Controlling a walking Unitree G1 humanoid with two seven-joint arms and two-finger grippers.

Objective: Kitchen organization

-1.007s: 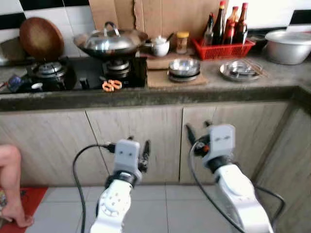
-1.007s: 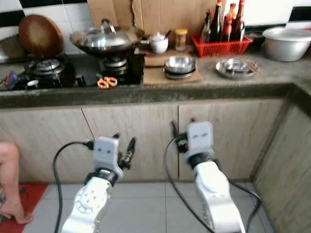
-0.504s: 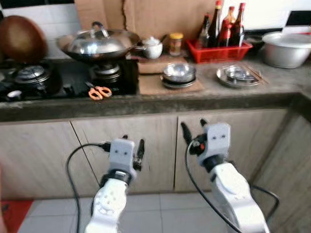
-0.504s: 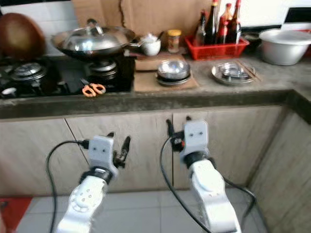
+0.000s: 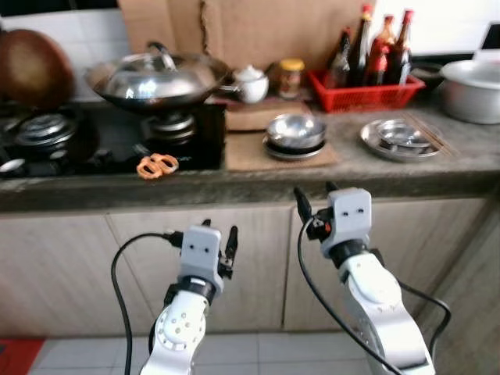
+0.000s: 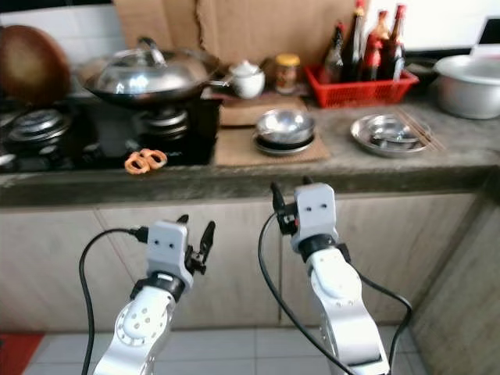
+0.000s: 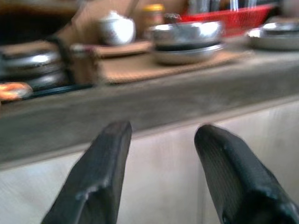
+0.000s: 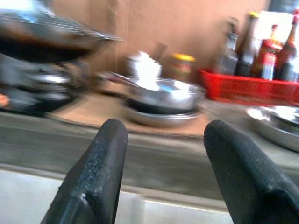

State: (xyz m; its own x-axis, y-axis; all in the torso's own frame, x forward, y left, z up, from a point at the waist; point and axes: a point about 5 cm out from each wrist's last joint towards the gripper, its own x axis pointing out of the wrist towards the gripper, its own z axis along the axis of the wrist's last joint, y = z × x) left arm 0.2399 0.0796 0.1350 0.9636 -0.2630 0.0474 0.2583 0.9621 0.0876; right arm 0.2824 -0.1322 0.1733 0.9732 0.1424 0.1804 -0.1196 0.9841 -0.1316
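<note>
I hold both grippers, left [image 5: 219, 232] and right [image 5: 314, 200], spread and empty in front of the counter [image 5: 258, 176], ready for reaching the bowls [image 5: 294, 133].

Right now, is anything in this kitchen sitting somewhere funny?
Yes, the orange-handled scissors lie on the black stove top, right in front of the burner under the lidded wok. That is an odd spot for scissors, close to where flames come out. I see nothing spilled or broken.

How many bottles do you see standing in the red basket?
5, all upright in the red basket: a small dark one at left, a tall dark one, then three red-capped ones. More may be hidden behind.
</note>
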